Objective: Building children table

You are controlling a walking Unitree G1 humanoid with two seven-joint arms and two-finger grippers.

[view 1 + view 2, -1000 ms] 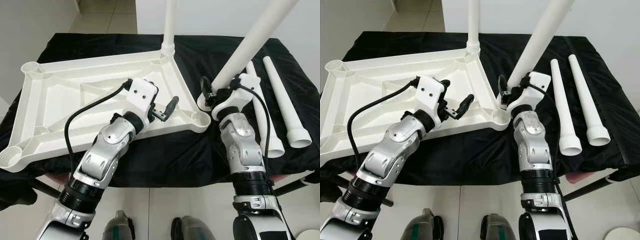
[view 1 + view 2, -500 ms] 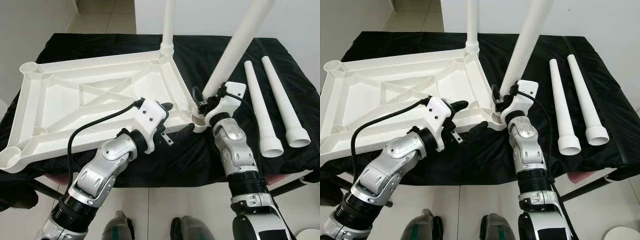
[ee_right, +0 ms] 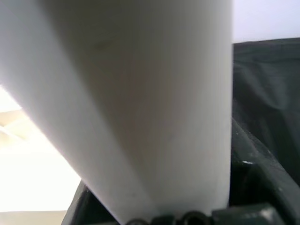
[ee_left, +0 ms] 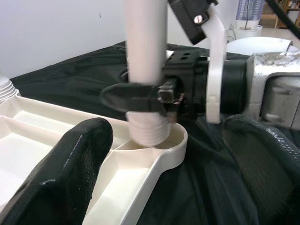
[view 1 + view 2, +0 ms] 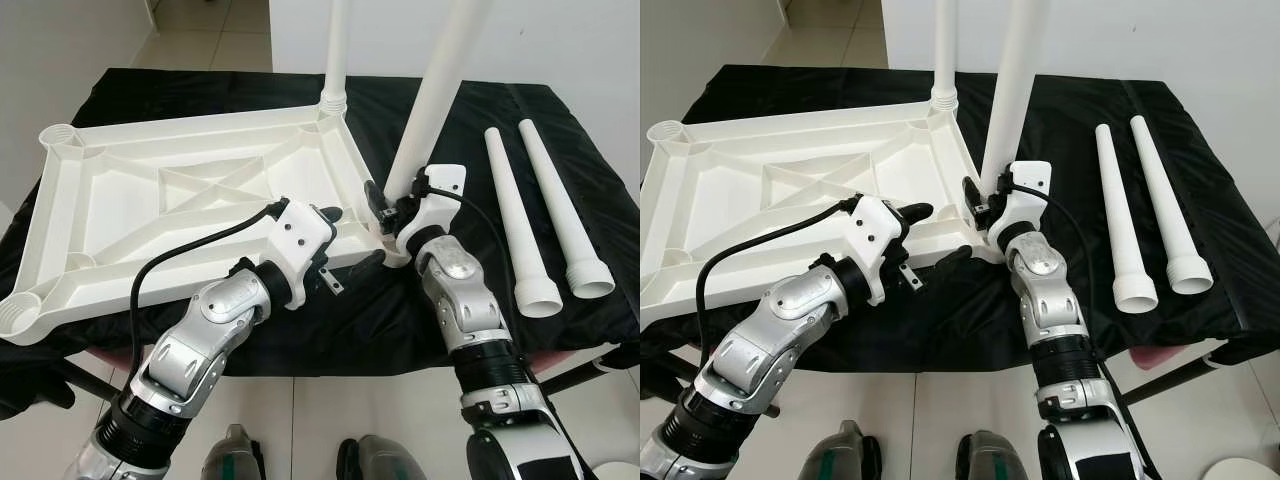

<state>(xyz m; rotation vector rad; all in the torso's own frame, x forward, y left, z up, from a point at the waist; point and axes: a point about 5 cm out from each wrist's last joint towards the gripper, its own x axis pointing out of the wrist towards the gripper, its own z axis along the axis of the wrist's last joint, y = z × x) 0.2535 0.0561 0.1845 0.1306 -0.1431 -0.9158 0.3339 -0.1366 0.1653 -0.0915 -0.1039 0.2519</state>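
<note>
- Feet [image 5: 300, 465] at near edge, on pale tile floor [image 5: 330, 405].
- Left gripper [image 5: 350, 240] at near right rim of tabletop [image 5: 130, 200]; fingers spread wide, one above the rim, one below and in front of it, holding nothing I can make out.
- Left wrist view: corner socket [image 4: 164, 140] sits between the two black fingers [image 4: 70, 168], with cloth under it.
- Right gripper [image 5: 385, 200] clamped on lower end of a leg [image 5: 440, 90], just above its ribbed end. Leg nearly upright, slight lean; ribbed end sits at the mouth of the near right socket. Cannot tell how deep it is seated.
- Tabletop lies upside down, ribs showing, on black cloth [image 5: 470, 120] over a table.
- Two loose legs [image 5: 545, 215] lie side by side on the cloth right of the right arm, wide ends nearer.
- Far right corner: another leg [image 5: 337, 50] stands upright in its socket.
- Left corner sockets open.
</note>
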